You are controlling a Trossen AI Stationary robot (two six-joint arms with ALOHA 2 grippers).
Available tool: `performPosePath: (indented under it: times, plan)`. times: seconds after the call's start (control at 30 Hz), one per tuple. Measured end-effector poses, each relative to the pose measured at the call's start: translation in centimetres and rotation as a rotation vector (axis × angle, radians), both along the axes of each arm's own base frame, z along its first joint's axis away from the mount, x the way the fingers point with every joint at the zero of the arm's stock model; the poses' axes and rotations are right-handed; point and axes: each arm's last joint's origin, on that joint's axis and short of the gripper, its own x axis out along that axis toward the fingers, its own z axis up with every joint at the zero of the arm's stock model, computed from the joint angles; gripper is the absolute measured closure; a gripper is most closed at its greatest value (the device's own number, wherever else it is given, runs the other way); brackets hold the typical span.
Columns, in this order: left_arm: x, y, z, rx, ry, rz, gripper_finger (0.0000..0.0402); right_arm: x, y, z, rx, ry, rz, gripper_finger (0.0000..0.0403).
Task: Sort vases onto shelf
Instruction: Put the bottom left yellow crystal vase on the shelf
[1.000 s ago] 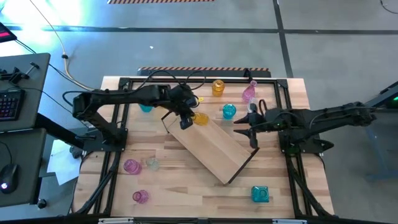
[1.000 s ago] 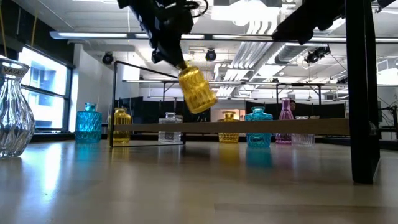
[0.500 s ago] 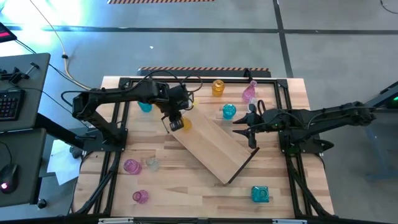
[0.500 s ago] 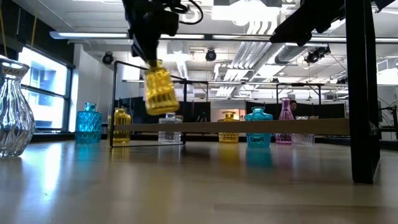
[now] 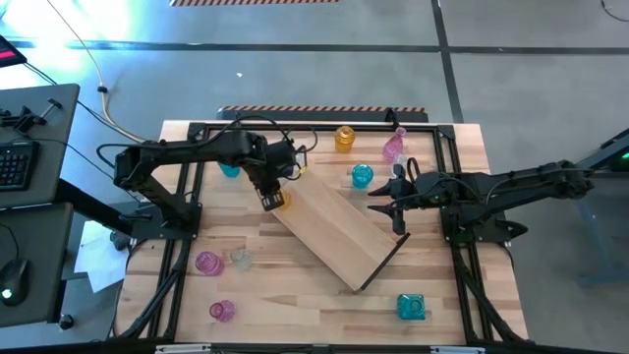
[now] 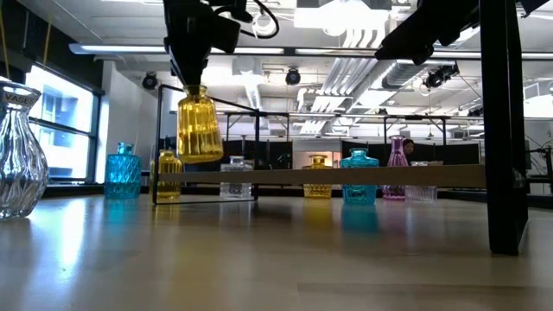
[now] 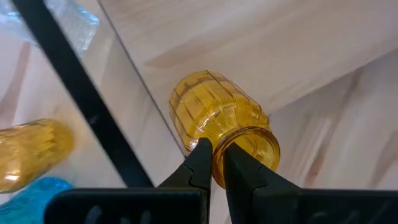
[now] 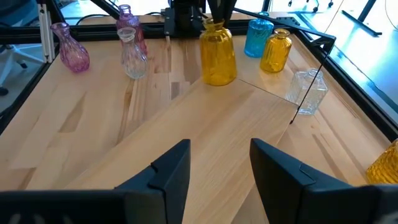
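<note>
My left gripper (image 5: 272,193) is shut on an amber-yellow ribbed vase (image 6: 199,130) over the far-left end of the shelf (image 5: 334,231), a light-wood board raised slantwise above the table. In the low view the vase's base is just above the board (image 6: 346,176). The vase also shows in the left wrist view (image 7: 214,115) and the right wrist view (image 8: 217,53). My right gripper (image 5: 395,208) is open and empty at the shelf's right side, its fingers apart over the board (image 8: 214,168). My left gripper holds the amber vase by the rim of its mouth (image 7: 245,146). One finger looks to be inside the mouth and one (image 7: 200,160) outside, pinching the rim wall. The fingers come from above, pointing down. The vase hangs upright below them, clear of the board.
Other vases stand around the shelf: amber (image 5: 344,138), pink (image 5: 393,147) and teal (image 5: 362,176) at the far side, teal (image 5: 230,169) by the left arm, pink (image 5: 207,263), clear (image 5: 239,260) and pink (image 5: 222,310) near left, teal (image 5: 411,307) near right. The shelf's black frame loop (image 7: 81,93) is beside the held vase.
My left gripper has carried the amber vase toward the table's left edge, to the shelf's far-left end. The vase hung tilted before and now hangs upright. My right gripper has kept still.
</note>
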Motion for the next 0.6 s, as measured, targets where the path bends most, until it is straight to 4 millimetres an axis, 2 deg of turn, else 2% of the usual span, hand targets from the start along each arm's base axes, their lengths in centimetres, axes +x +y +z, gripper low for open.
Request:
performPosePath:
  times: [0.2, 0.6]
  plan:
    - [0.0, 0.1, 0.0, 0.003, 0.0, -0.004, 0.0392, 0.0, 0.0, 0.0, 0.013, 0.0, 0.009, 0.0247]
    - [1.6, 0.1, -2.0, -0.024, 0.06, -0.027, 0.0392, 0.0, 0.0, 0.0, 0.016, -0.001, 0.011, 0.0247]
